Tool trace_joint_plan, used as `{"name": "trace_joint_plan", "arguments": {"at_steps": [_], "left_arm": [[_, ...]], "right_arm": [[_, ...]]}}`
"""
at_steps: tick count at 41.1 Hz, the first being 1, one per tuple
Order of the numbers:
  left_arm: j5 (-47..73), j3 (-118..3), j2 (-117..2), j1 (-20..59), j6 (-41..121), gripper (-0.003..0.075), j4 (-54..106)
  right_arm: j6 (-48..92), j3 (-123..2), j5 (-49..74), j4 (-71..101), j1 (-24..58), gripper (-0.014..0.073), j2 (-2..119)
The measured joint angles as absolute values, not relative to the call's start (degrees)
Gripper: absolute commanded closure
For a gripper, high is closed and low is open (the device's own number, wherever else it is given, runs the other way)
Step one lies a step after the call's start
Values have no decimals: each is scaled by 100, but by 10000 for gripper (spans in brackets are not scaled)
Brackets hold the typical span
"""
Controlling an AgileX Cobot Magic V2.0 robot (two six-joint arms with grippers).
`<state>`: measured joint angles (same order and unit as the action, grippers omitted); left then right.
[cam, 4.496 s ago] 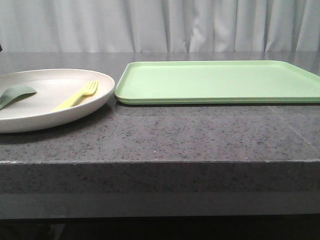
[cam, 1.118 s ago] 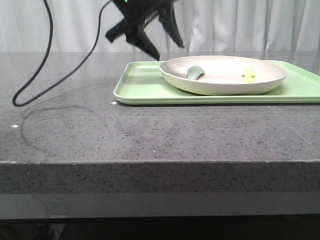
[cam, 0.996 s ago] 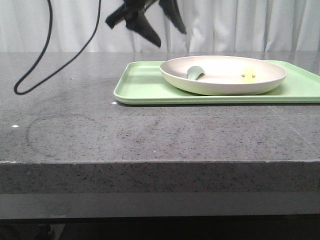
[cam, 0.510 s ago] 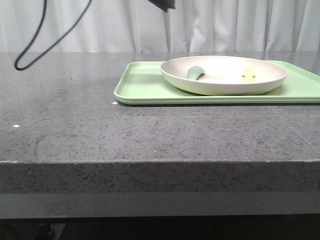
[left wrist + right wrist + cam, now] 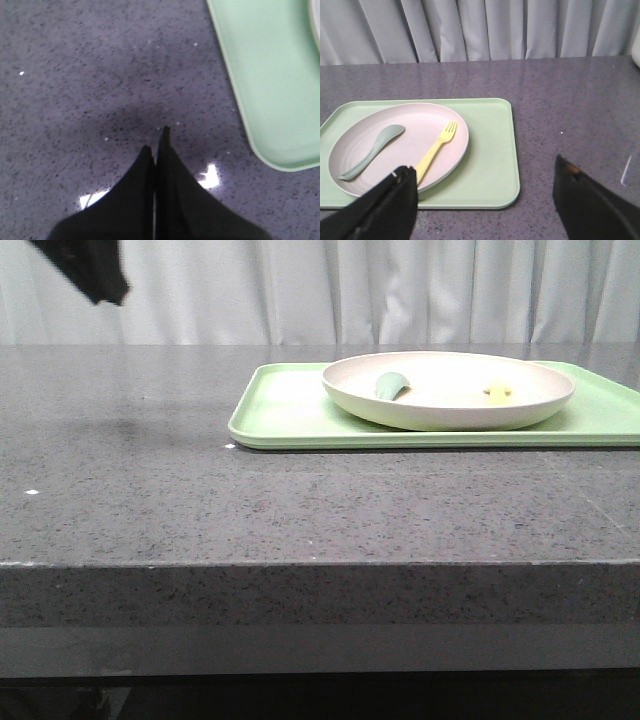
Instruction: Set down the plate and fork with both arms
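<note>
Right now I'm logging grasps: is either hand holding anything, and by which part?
Nothing is held. The left hand is shut on nothing above the counter; the right hand is open, empty.

**Readable markings: none**

I find no text, label, brand, number or sign in any view. The plate (image 5: pixel 420 145), the fork (image 5: pixel 436 152), the spoon (image 5: pixel 372 149) and the green tray (image 5: pixel 492 165) are all plain and unprinted. The speckled worktop (image 5: pixel 300 500) carries no marking. My left tool (image 5: pixel 157 142) and right tool (image 5: pixel 485 200) show only bare black surfaces. The curtain (image 5: pixel 400 290) is unmarked too.
</note>
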<state>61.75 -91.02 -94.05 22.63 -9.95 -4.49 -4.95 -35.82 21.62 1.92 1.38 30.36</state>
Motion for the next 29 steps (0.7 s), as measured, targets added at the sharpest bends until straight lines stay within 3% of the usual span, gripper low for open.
{"name": "trace_joint_plan", "arguments": {"at_steps": [10,29], "left_arm": [[4603,-6923,-7602,1712,-1143,739,-501],[1751,-3516,-4094,1684,-1155,739,-422]], "right_arm": [[-495,-3582,2162,192,138,12,3036],[-495,-3591,1921,276,138,12,3220]]}}
